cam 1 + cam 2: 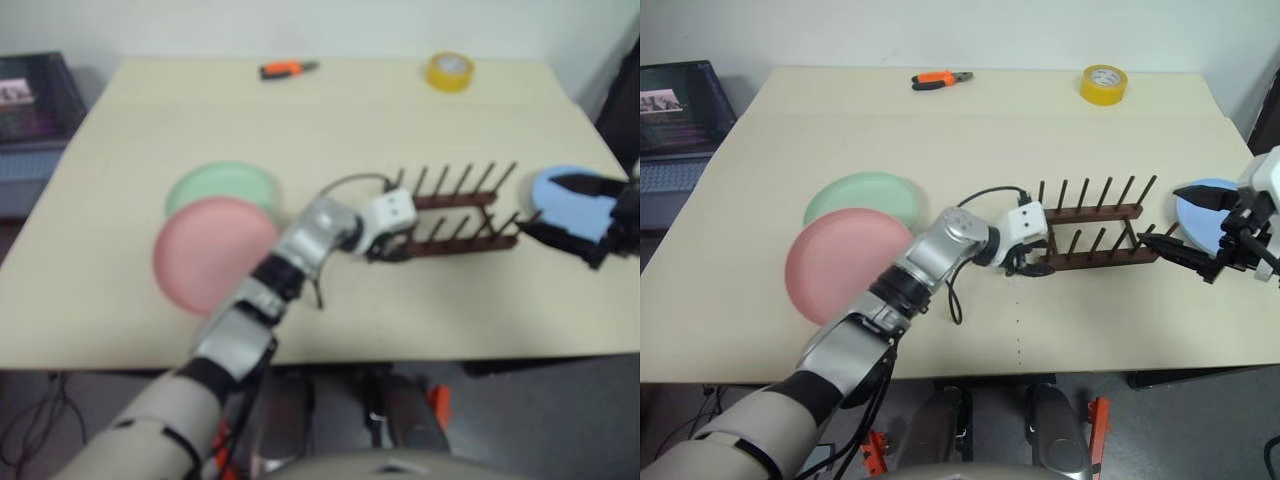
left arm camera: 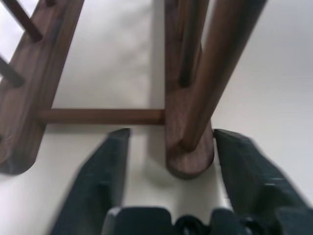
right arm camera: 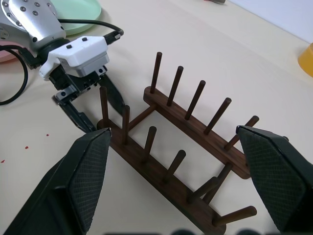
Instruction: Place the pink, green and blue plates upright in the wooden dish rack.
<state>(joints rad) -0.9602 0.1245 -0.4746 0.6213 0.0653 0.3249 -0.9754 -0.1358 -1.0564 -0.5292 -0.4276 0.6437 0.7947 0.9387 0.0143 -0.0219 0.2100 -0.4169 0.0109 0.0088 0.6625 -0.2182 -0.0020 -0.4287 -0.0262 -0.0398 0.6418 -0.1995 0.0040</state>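
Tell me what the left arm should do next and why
Probably pull the left gripper back off the rack and move toward the pink plate. Its fingers stand open on either side of the near rail's end, gripping nothing. The rack holds no plates: pink and green lie flat on the table, blue sits behind the open right gripper.

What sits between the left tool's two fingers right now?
In the left wrist view, the near rail's rounded end of the wooden dish rack, with its end peg, sits between the open left tool's fingers, gaps showing on both sides.

The right gripper [image 1: 1188,223] partly hides the blue plate [image 1: 1200,222] (pale).
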